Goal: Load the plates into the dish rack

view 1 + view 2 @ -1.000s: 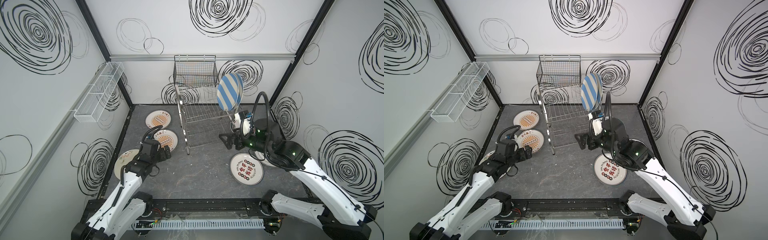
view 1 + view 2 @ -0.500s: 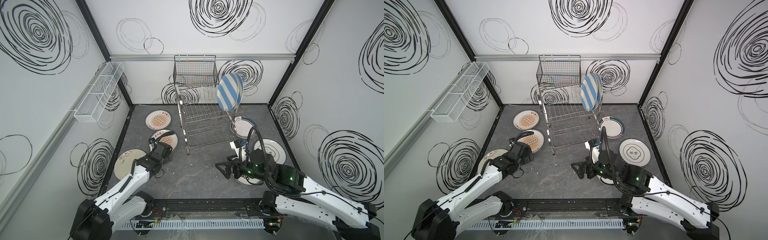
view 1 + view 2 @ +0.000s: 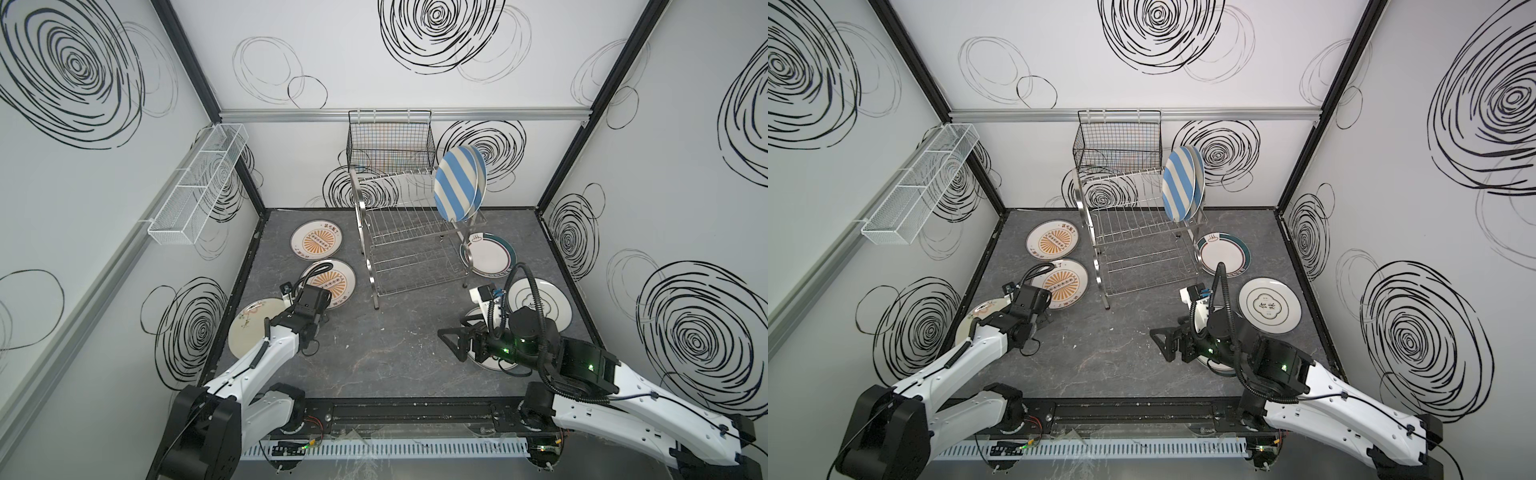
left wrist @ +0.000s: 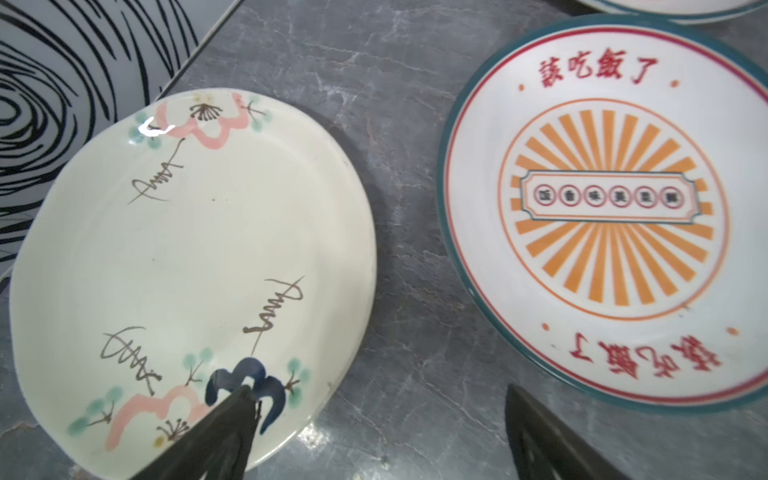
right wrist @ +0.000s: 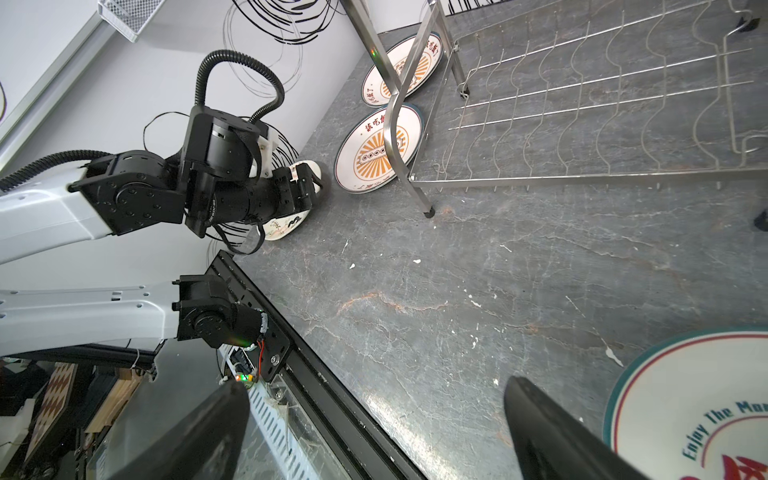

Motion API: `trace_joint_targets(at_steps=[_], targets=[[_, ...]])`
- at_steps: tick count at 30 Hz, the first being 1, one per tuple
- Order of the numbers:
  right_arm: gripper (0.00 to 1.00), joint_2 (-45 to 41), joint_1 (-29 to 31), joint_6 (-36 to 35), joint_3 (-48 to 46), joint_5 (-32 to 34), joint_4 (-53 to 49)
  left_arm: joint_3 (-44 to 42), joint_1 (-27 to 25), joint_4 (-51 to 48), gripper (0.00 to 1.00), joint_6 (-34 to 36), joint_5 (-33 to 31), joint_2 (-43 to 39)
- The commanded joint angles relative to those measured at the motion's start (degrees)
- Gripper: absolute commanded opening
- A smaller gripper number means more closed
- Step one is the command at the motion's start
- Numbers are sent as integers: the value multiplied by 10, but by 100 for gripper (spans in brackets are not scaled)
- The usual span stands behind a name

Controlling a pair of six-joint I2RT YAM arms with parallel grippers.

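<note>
Right gripper (image 5: 374, 384): jaws wide, empty
Left gripper (image 4: 378, 390): spread, empty (at cream floral plate (image 4: 187, 257) rim)
Dish rack (image 3: 409, 232): two striped plates (image 3: 457, 187) slotted
Tabletop (image 3: 395, 353): six more flat, unloaded

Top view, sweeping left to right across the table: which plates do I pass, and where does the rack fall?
cream plate → far sunburst plate and near sunburst plate, about level → rack → teal-rimmed plate → white plate
</note>
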Motion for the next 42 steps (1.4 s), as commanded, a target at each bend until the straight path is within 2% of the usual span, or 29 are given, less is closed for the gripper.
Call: trace_joint_targets(at_steps=[1,10,16,23,34,42], targets=[[100,-9,4,9,-4,18,11,-10,24,35,96,11,18,10],[100,-13,4,14,-14,18,21,-42,84,76,96,30,121,6],[100,-15,4,11,-9,30,18,-59,90,93,96,20,153,-6],[100,5,4,-3,3,30,33,-82,83,120,96,-11,231,2],[100,25,4,-9,2,29,50,-122,-60,104,96,-144,266,-87],[100,22,3,-4,-11,28,47,-143,-225,135,96,-268,245,-108]])
